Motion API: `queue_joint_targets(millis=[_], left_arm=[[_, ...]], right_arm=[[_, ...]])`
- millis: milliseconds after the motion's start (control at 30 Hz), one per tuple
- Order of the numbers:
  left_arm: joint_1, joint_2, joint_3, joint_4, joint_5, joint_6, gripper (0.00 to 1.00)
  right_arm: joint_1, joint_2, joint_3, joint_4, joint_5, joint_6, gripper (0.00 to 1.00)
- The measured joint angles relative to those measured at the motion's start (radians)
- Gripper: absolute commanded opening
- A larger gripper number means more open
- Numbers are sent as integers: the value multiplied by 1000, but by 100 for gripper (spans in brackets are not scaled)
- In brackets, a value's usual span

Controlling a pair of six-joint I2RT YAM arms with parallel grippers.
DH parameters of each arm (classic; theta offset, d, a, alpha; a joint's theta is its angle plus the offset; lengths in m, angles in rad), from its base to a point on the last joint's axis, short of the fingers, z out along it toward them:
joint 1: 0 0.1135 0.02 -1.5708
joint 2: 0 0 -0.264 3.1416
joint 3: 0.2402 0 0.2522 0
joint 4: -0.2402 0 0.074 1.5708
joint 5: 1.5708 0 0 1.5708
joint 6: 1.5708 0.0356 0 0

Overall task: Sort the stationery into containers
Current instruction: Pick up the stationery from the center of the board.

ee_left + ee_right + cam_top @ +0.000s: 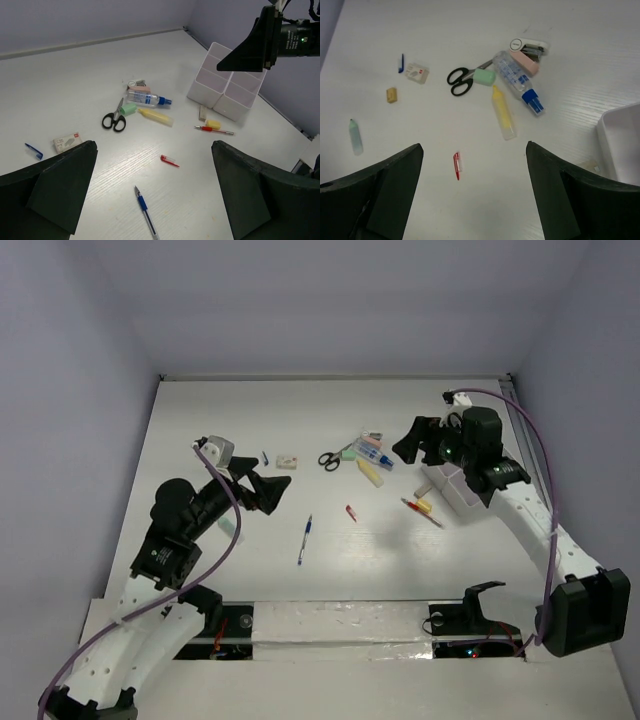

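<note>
The stationery lies scattered on the white table. Black scissors [329, 459] [462, 80] touch a mint green eraser [484, 77], beside a pale yellow marker [370, 471] [503, 112]. A blue-white pen [304, 539] [145, 210] lies mid-table, a small red cap [351, 513] [457, 165] to its right. A red pencil [420, 510] [214, 130] lies in front of the white organiser tray [227, 85] [620, 142], which my right arm partly hides from above. My left gripper [268, 490] [155, 190] hangs open high above the table. My right gripper [412, 440] [475, 195] is open near the glue bottle, holding nothing.
A clear glue bottle with a blue cap [520, 82] and a pink stapler [530, 50] lie by the scissors. Left of them are a small staple box [416, 72], a blue cap [401, 63], a tan eraser [392, 95] and a mint marker [355, 136].
</note>
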Motion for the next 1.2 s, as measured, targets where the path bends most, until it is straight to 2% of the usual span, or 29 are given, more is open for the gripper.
queue_joint_targets(millis=[300,700,900,1200], left_arm=[[1,23,0,-12,1,12,99],[1,64,0,-14,11,23,99],[1,81,0,-15,16,26,99],[1,89,0,-16,16,29,99]], right_arm=[[0,148,35,-31,92,-69,86],[0,464,212,-108,181,-214,78],[0,613,315,-113,127,-257,70],[0,736,366,-113,-8,-312,68]])
